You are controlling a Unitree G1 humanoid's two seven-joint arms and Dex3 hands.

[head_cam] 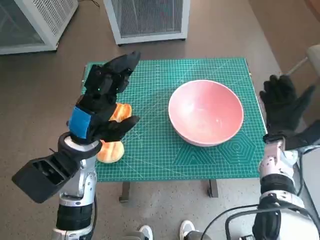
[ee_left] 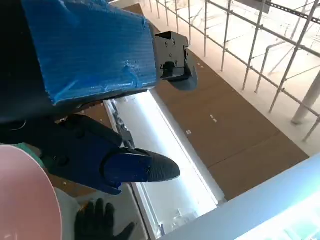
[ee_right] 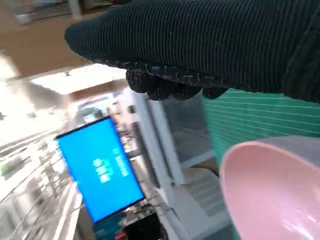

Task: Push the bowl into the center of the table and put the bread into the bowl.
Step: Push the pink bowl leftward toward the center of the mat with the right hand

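- Bowl (head_cam: pixel 206 112): pale pink, plain.
- Bread (head_cam: pixel 113 145): golden orange, paler at its near end.
- Surface (head_cam: pixel 165 155): green mat with a fine white grid.
- Left hand (head_cam: pixel 102 97): black, blue tape on its back.
- Right hand (head_cam: pixel 282 102): black knitted glove.
- Floor (head_cam: pixel 35 115): grey-brown.

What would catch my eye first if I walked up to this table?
Probably the big pink bowl, empty, on the green mat, right of its middle. Next, the left hand with blue tape, raised with fingers spread above the orange-brown bread at the mat's left edge.

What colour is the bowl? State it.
The bowl is pink, inside and out; the head view shows it best.
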